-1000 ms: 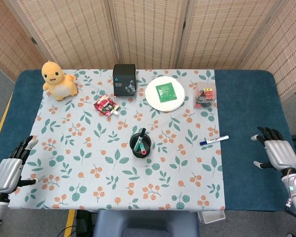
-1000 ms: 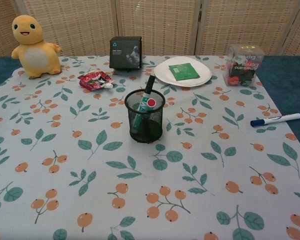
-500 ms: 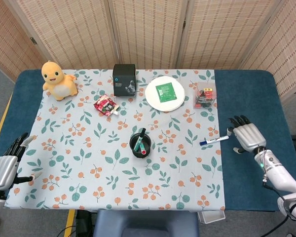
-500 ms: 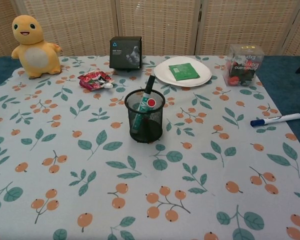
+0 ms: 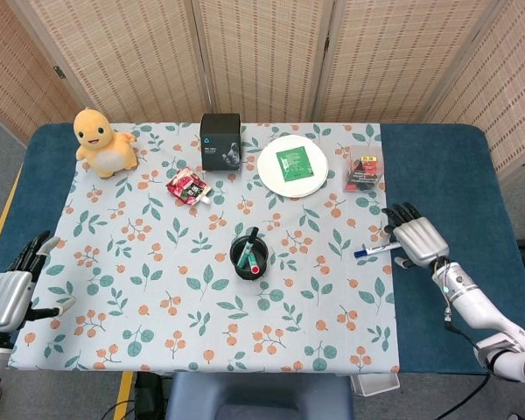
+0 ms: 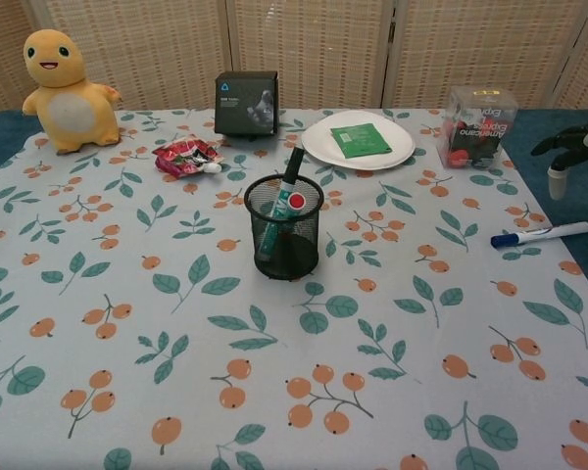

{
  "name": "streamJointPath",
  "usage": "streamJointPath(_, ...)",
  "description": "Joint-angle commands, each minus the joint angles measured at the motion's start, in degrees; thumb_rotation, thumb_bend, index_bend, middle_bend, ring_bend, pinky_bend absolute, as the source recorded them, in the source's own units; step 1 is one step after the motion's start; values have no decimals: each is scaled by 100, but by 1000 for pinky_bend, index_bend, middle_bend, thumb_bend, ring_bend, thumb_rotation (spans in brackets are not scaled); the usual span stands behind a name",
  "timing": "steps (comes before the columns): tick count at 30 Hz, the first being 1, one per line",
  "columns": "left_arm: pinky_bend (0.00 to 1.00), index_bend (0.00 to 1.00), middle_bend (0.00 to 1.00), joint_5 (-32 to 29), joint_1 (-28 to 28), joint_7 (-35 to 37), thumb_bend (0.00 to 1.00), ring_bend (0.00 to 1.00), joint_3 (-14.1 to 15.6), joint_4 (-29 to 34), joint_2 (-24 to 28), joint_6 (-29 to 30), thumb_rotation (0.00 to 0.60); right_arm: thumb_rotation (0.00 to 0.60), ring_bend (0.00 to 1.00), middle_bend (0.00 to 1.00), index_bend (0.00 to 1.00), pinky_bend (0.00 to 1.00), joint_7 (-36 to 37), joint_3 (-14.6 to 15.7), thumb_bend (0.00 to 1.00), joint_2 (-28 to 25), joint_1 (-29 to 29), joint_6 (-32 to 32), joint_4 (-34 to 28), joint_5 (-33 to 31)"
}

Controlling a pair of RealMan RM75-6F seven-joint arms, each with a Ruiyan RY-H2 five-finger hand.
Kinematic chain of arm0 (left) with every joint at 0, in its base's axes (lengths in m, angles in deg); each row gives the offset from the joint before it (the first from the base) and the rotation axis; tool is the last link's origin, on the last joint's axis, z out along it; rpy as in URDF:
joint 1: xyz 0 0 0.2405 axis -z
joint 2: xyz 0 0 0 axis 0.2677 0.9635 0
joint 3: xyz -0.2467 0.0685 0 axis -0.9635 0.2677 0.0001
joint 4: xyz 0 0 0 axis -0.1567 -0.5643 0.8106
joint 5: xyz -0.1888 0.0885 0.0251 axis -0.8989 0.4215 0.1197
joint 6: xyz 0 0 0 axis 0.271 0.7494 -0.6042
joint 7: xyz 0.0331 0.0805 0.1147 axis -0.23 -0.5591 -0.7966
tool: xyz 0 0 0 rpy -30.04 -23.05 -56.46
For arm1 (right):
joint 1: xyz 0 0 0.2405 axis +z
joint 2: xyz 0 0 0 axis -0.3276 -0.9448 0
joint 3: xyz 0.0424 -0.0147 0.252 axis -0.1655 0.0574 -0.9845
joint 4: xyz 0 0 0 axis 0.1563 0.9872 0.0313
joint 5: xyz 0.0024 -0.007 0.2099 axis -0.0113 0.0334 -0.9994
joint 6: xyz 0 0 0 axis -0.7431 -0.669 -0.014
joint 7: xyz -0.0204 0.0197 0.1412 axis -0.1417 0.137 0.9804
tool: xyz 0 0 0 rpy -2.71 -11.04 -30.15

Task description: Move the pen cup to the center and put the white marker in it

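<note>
The black mesh pen cup [image 5: 249, 256] [image 6: 284, 226] stands near the middle of the floral cloth with a green marker and a red-capped pen in it. The white marker [image 5: 379, 248] [image 6: 540, 235] with a blue cap lies flat at the cloth's right edge. My right hand [image 5: 414, 234] [image 6: 576, 149] hovers just above and right of the marker's white end, fingers spread, holding nothing. My left hand [image 5: 13, 289] stays by the table's near left corner, fingers apart and empty, seen only in the head view.
A yellow plush toy [image 5: 102, 142] sits at the far left. A black box [image 5: 220, 140], a red snack packet [image 5: 188, 186], a white plate [image 5: 291, 166] with a green sachet and a clear box [image 5: 365, 168] line the back.
My right hand has moved left and toward the far side, from the table's right edge to just beside the white marker. The left hand has drifted slightly back. Cup and marker are unmoved.
</note>
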Motion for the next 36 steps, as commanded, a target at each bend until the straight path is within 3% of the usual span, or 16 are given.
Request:
streamJointPath(1,233,0,0,-6,1,-10,128,0,-9,0,-2,-17,600,600,0,66,413,0,206,96,199,188,135,67,226,133)
streamJointPath(36,233,0,0,6,-91,143,128,0,-97,-131,45,10,600,600,0,117,548,0,363,350,214,1071,770,505,1381,219)
